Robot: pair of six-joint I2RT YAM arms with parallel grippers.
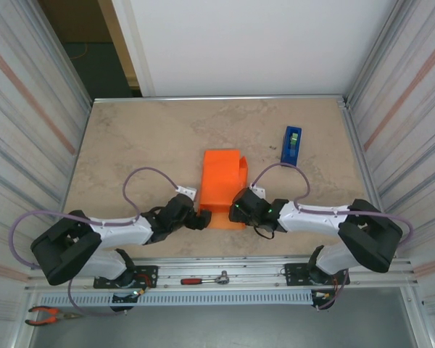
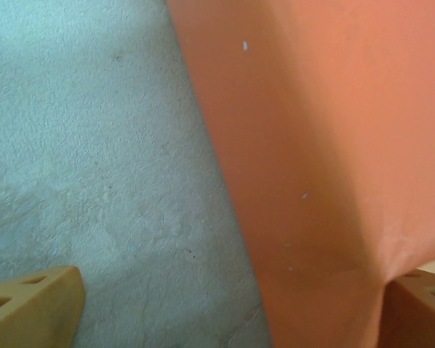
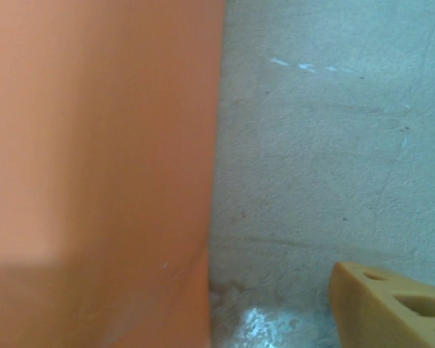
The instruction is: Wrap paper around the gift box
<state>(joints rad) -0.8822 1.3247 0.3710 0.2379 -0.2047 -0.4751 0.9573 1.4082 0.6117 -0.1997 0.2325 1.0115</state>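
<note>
A large matte bright orange sheet of paper [image 1: 221, 187] lies folded into a raised, boxy bundle at mid-table, on the mottled beige stone-look table [image 1: 145, 145]. Its near edge sits between the two arms. Its surface is smooth with soft creases.

The left gripper [image 1: 203, 220] is at the bundle's near left corner. In the left wrist view its tan, ribbed plastic fingers [image 2: 36, 304] stand wide apart and a paper flap drapes in front of the far one.

The right gripper [image 1: 238, 206] is at the near right corner. One tan finger [image 3: 391, 304] shows and paper hides the other, and the gripper is partly open, but I cannot tell whether it is closing.

A narrow blue tape dispenser [image 1: 291, 145] lies well apart, and any label on it is too small to read.
</note>
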